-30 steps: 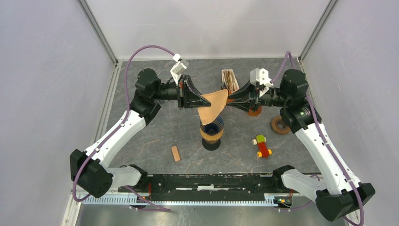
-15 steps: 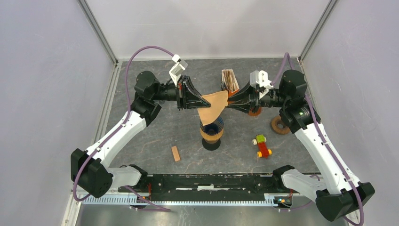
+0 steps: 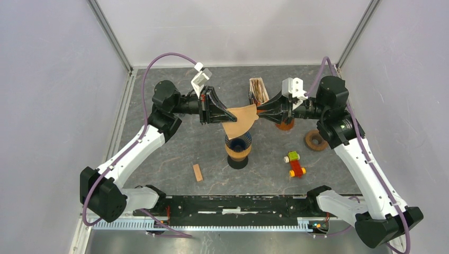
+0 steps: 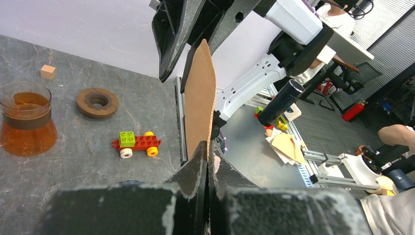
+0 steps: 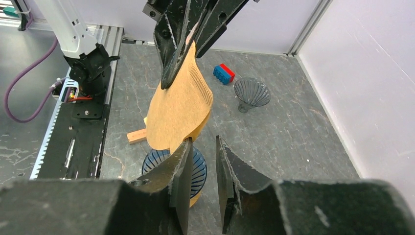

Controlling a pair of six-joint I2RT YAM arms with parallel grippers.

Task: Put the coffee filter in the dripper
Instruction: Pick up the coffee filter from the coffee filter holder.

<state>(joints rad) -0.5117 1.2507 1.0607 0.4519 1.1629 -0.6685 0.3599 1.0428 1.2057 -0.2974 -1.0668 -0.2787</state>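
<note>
Left gripper (image 3: 229,112) pinching coffee filter (image 3: 239,120) above dripper (image 3: 238,142), right gripper (image 3: 259,110) parted alongside

A robotics lab: white enclosure walls (image 3: 47,79) and aluminium frame posts (image 3: 108,34).

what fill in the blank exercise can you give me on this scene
1. The left gripper pinches the brown paper coffee filter, which hangs above the ___ ribbed dripper.
2. The right gripper, at the filter's other edge, has its jaws ___.
3. The toy brick car has a red base and a ___ brick on top.
Missing words: blue; open; green
</note>
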